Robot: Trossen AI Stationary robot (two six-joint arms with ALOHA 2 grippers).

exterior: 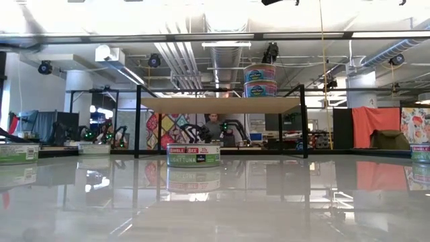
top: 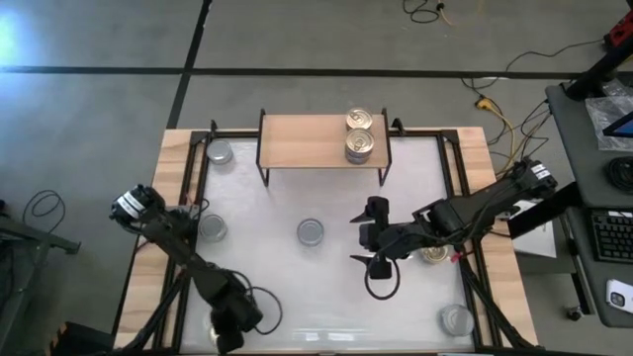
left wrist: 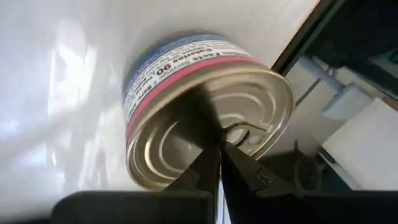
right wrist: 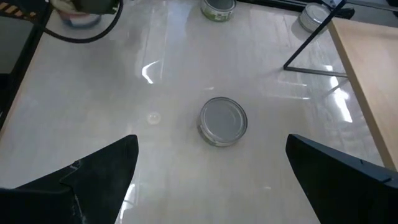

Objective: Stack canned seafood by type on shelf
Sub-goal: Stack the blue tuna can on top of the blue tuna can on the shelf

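The white table (top: 326, 287) fills the middle of the high view, and at its upper centre stands the shelf (top: 307, 141), its long axis running left to right across the frame. On the shelf's right end sit gold-topped tins (top: 360, 134), two side by side from above, and in the low view two are stacked one on the other, upright. Over at centre right the right gripper (top: 376, 242) hangs above the table, fingers spread wide apart, holding nothing, pointing toward the frame's left. Its wrist camera looks down on a silver-topped tin (right wrist: 223, 121) standing upright, flat top facing up, clear between the fingers. That same tin (top: 311, 232) sits mid-table. Down at lower left, the left gripper (top: 229, 321) is pinched together, tips right at the gold top of a tin (left wrist: 208, 109) on the white surface.
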